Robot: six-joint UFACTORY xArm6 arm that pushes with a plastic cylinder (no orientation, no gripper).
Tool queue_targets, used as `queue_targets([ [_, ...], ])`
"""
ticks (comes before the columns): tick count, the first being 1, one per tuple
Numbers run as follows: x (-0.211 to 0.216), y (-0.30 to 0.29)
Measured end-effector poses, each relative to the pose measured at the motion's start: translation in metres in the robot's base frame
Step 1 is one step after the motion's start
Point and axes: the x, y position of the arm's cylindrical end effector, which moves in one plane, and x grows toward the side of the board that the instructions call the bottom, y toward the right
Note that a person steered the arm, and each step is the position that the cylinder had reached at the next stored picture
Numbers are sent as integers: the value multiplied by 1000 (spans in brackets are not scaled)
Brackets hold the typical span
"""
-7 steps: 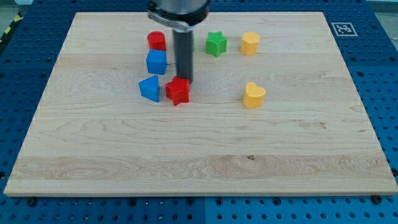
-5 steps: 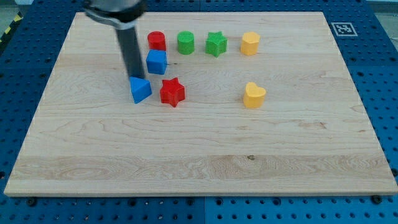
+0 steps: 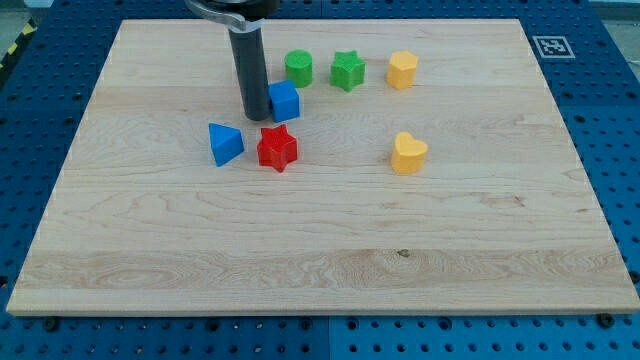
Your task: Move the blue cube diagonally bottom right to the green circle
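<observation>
The blue cube sits on the wooden board, just below and slightly left of the green circle. My tip is at the cube's left side, touching or nearly touching it. The rod hides the red cylinder that stood at the view's upper left of the cube.
A blue triangle and a red star lie below my tip. A green star and a yellow block stand right of the green circle. A yellow heart lies at the view's right.
My tip moved from beside the blue triangle up and right to the blue cube's left side. The blue cube slid right, toward a spot below the green circle.
</observation>
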Motion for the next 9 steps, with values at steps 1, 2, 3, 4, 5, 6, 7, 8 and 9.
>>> queue_targets([
  [1,-2,-17],
  [2,-13,-27],
  [3,-17,-21],
  [4,-17,-4],
  [5,-17,8],
  [6,-17,15],
  [7,-20,23],
  [8,-20,28],
  [9,-20,31],
])
